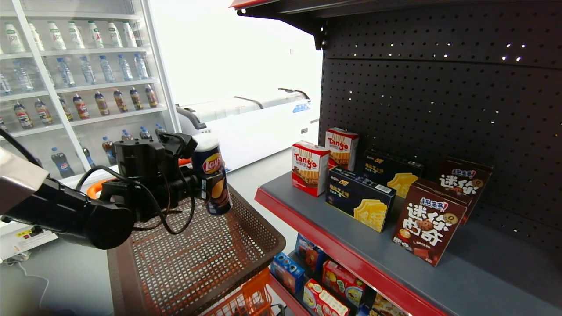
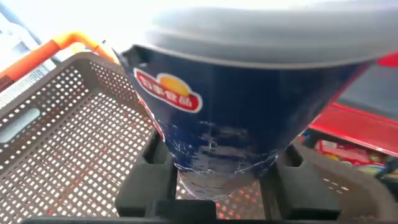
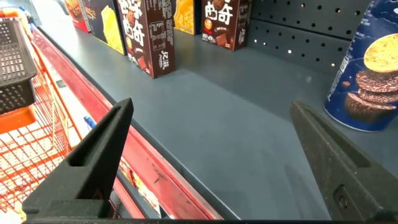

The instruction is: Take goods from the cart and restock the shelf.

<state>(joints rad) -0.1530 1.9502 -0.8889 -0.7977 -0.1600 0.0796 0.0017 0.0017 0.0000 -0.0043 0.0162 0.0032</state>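
Presently the left gripper [image 1: 198, 181] is clamped on the can [image 1: 215, 177], its two fingers [image 2: 144, 182] pressing opposite sides of the lower body. The can stands nearly upright, lid up, off the shelf [image 1: 307, 204] and clear of its red front edge, over the cart [image 1: 210, 259], which sits beside the shelf. The right gripper [image 3: 211, 168] hangs over the shelf's bare deck with its jaws spread wide and nothing between them. A blue tub [image 3: 367, 81] stands on the shelf beyond it. Boxes [image 1: 360, 199] stand in pairs along the shelf, towards its back panel.

Likely hazards, judged from this pose:
- **Slip.** The can's wall looks smooth and the grip sits low, so a quick swing towards the shelf could tilt or drop it.
- **Lip strike.** Carried too low, the base would catch the shelf's front edge.
- **Knock-over.** Set down too near the boxes, the can or the fingers could topple them.
- **Arm clash.** The right gripper occupies free deck space on the shelf.
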